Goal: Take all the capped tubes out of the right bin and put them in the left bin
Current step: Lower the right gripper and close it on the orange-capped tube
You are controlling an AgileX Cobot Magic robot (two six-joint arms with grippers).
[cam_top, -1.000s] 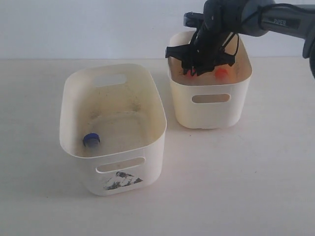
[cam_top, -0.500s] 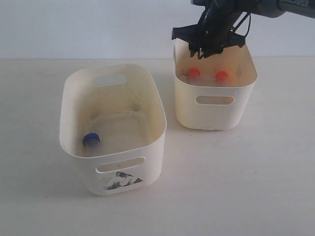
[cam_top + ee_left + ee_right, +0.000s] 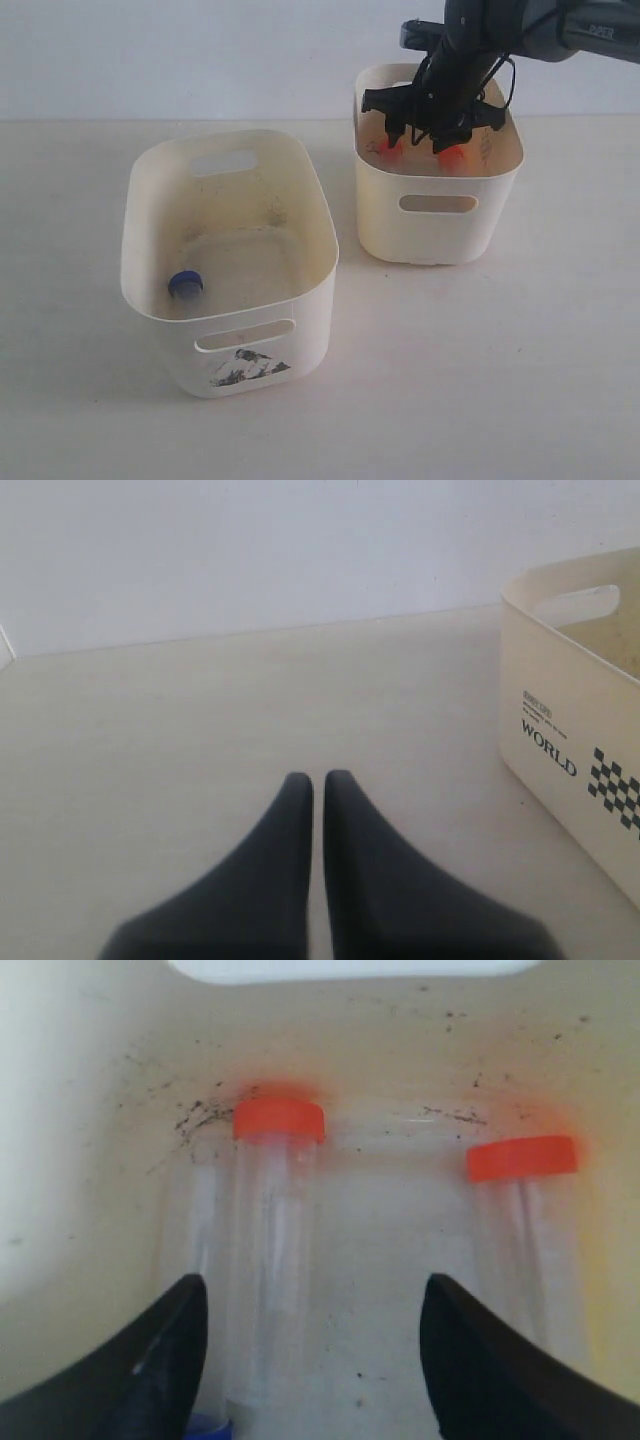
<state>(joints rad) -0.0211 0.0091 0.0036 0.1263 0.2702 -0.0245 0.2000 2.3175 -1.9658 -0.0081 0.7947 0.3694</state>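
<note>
Two clear capped tubes with orange-red caps point(image 3: 390, 150) point(image 3: 453, 156) lie in the right bin point(image 3: 440, 235), the smaller cream one. My right gripper point(image 3: 418, 135) reaches down into it, open. In the right wrist view the gripper point(image 3: 315, 1290) spans the floor between the tubes. One tube point(image 3: 275, 1240) lies just inside a finger, the other point(image 3: 525, 1220) outside the opposite finger. A sliver of blue point(image 3: 205, 1426) shows beside one finger. A blue-capped tube point(image 3: 185, 285) lies in the left bin point(image 3: 322, 235). My left gripper point(image 3: 318, 778) is shut and empty over the table.
The right bin's speckled wall point(image 3: 80, 1110) closes in on the right gripper. In the left wrist view a cream bin wall point(image 3: 560, 710) printed "WORLD" stands apart from the shut fingers. The left bin's black sticker point(image 3: 248, 367) faces the front.
My right gripper rose above the right bin, then dropped back into it over the orange-capped tubes. The right bin slid slightly to the right.
</note>
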